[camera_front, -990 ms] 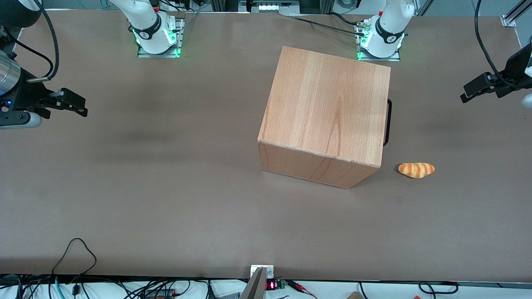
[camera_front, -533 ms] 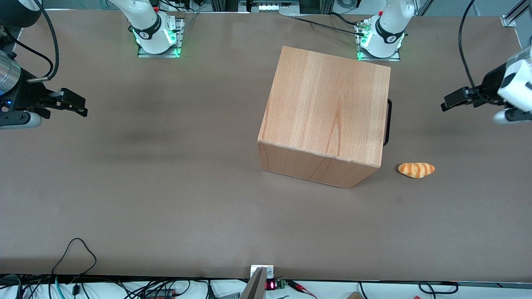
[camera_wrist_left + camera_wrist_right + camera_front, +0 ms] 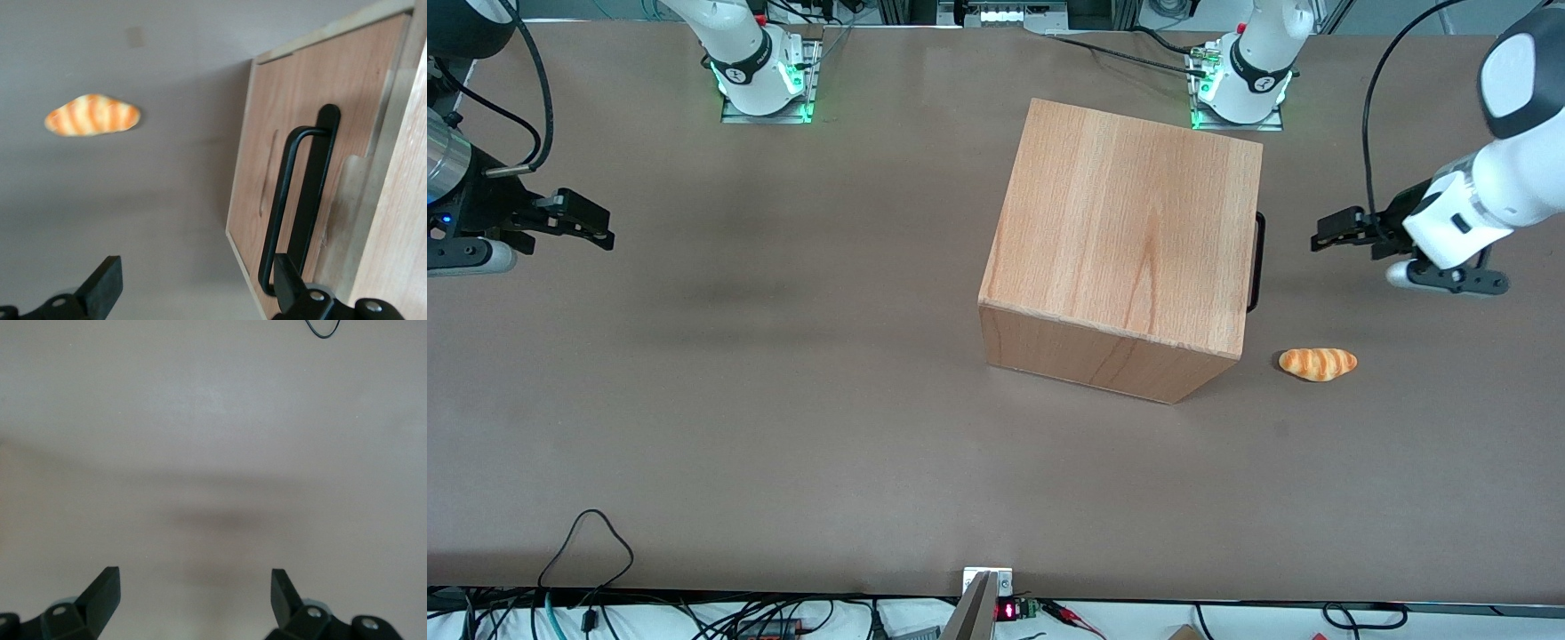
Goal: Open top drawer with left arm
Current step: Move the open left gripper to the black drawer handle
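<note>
The light-wood cabinet (image 3: 1129, 240) stands mid-table, its front turned toward the working arm's end. The top drawer sits shut in it; only its black bar handle (image 3: 1257, 262) shows in the front view. The left wrist view shows the drawer's wood front panel (image 3: 267, 133) and the handle (image 3: 300, 200). The left arm (image 3: 1485, 200) holds its gripper (image 3: 1320, 240) in front of the drawer at handle height, a short gap away and touching nothing. The gripper (image 3: 197, 287) is open wide with nothing between its fingers; one fingertip (image 3: 287, 280) lines up with the handle's end.
A small orange striped bread roll (image 3: 1318, 364) lies on the brown table (image 3: 783, 400) in front of the cabinet, nearer the front camera than the gripper; it also shows as the roll (image 3: 92, 115) in the left wrist view. Cables lie along the table's near edge.
The left arm has swung in from the table's end toward the cabinet, bringing its gripper much closer to the drawer handle. Cabinet and roll have not moved.
</note>
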### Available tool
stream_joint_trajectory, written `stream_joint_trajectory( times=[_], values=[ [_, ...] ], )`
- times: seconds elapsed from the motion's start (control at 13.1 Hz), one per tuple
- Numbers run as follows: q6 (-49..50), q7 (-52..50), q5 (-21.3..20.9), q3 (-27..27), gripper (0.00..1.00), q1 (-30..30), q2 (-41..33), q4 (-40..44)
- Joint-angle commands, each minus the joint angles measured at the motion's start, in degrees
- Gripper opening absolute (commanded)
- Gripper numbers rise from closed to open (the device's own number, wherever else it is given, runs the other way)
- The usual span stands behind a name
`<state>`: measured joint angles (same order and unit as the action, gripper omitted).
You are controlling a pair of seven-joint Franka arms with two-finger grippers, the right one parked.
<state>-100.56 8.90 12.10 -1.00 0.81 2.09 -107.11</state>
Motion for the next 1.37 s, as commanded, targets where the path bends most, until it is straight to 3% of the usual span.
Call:
stream_joint_trajectory(
  times=[0.0, 0.3, 1.3],
  values=[
    [-4.37, 6.91, 3.80, 0.21, 1.00, -0.11, -0.24, -4.15],
    [-7.36, 10.08, 6.97, -0.05, 1.00, -0.28, 0.99, -6.43],
    [-11.41, 10.88, 9.34, -1.20, 1.00, -0.98, 3.36, -8.46]
  ],
)
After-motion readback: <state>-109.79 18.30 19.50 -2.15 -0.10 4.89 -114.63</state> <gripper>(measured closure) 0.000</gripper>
